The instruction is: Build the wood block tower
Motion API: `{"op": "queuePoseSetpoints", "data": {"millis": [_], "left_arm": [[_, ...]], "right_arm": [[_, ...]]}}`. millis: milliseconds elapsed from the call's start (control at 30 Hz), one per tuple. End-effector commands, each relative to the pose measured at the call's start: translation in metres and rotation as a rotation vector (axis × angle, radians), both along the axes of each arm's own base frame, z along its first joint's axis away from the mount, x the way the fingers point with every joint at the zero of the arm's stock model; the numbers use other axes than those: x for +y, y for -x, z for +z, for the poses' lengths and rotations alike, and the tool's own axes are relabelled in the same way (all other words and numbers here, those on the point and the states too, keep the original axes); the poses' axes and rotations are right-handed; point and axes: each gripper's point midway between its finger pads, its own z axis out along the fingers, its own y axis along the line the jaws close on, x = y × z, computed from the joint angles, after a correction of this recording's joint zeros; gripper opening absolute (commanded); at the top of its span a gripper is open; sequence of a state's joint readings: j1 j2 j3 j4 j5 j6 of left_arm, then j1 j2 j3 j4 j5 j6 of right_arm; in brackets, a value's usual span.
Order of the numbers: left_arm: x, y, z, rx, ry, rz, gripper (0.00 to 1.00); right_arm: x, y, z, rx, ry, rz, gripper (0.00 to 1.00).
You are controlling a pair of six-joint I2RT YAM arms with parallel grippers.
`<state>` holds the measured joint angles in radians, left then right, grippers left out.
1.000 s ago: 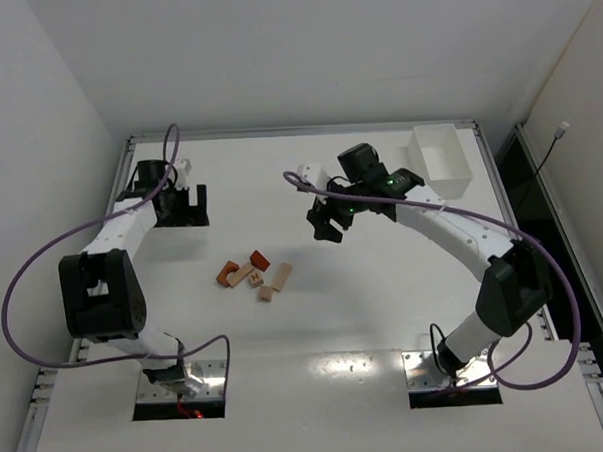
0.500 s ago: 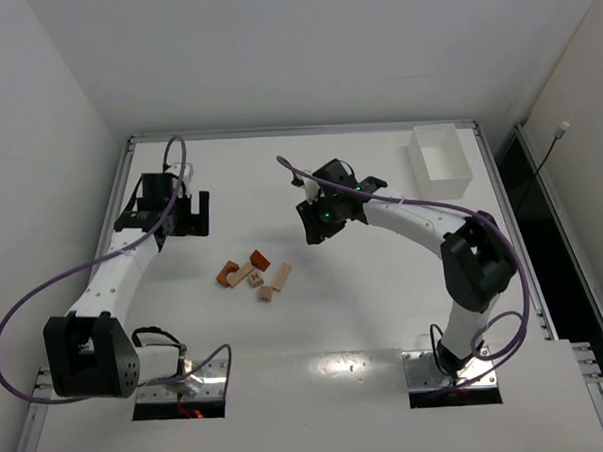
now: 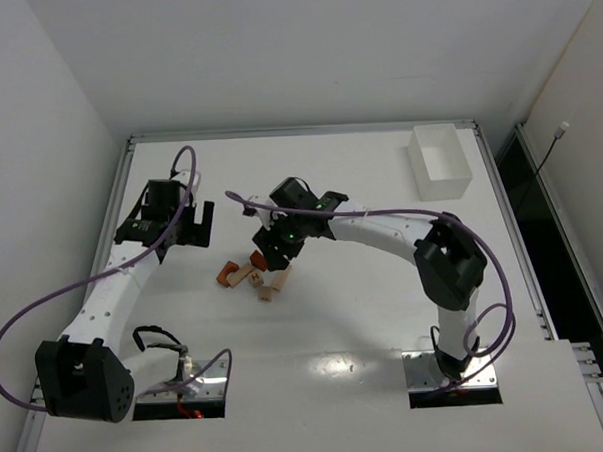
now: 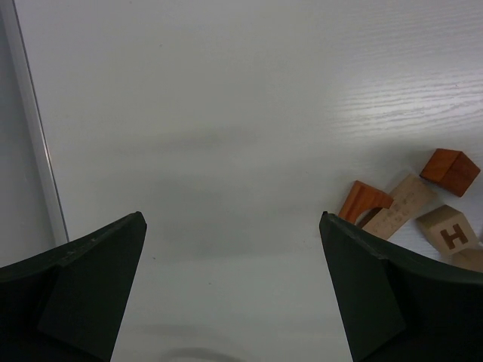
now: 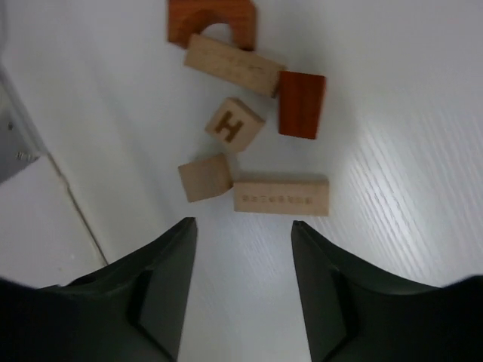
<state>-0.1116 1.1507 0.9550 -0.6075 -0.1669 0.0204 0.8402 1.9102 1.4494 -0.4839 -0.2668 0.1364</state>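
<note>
Seen from above, the white table (image 3: 365, 313) carries one loose cluster of small wood blocks (image 3: 246, 276) left of centre. All of them lie flat in a single layer with none stacked, so no tower stands. The right gripper (image 3: 274, 253) hangs directly over the far side of the cluster and hides part of it; six pieces can be counted around it. The left gripper (image 3: 191, 227) is to the left of the blocks and farther back, apart from them. One white rectangular bin (image 3: 440, 162) sits near the far right corner, well apart from everything else. In the left wrist view, the left gripper's two dark fingers (image 4: 90, 294) are spread wide with only bare table between them. At the right edge lie one reddish-brown arch block (image 4: 364, 202), one pale tan plank (image 4: 401, 207) touching it, one reddish-brown wedge (image 4: 450, 171) and one pale cube stamped H (image 4: 447, 231). In the right wrist view, the right gripper's jaws are parted and grasp nothing, and all six blocks can be counted. Two are reddish-brown, the arch and the wedge. Four are pale: the first plank, the H cube, a second pale plank (image 5: 281, 197) and one plain pale cube (image 5: 204, 178) just beside it.
</note>
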Motion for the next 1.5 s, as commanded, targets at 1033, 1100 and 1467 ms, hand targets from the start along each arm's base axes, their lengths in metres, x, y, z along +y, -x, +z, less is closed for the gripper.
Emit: {"op": "queuePoseSetpoints", "data": {"millis": [1033,1100,1467], "left_arm": [[0.044,-0.03,0.0,0.021,0.089,0.074,1.0],[0.044,-0.03,-0.003,0.031,0.089,0.074,1.0],[0.054,-0.034,-0.006,0.041,0.098,0.099,1.0]], "right_arm": [[-0.001,0.022,-0.028,-0.469,-0.185,1.485,0.63],[0.0,0.021,-0.024,-0.48,-0.187,1.492,0.59],[-0.01,0.024,-0.055,-0.469,-0.103,1.544,0.58]]}}
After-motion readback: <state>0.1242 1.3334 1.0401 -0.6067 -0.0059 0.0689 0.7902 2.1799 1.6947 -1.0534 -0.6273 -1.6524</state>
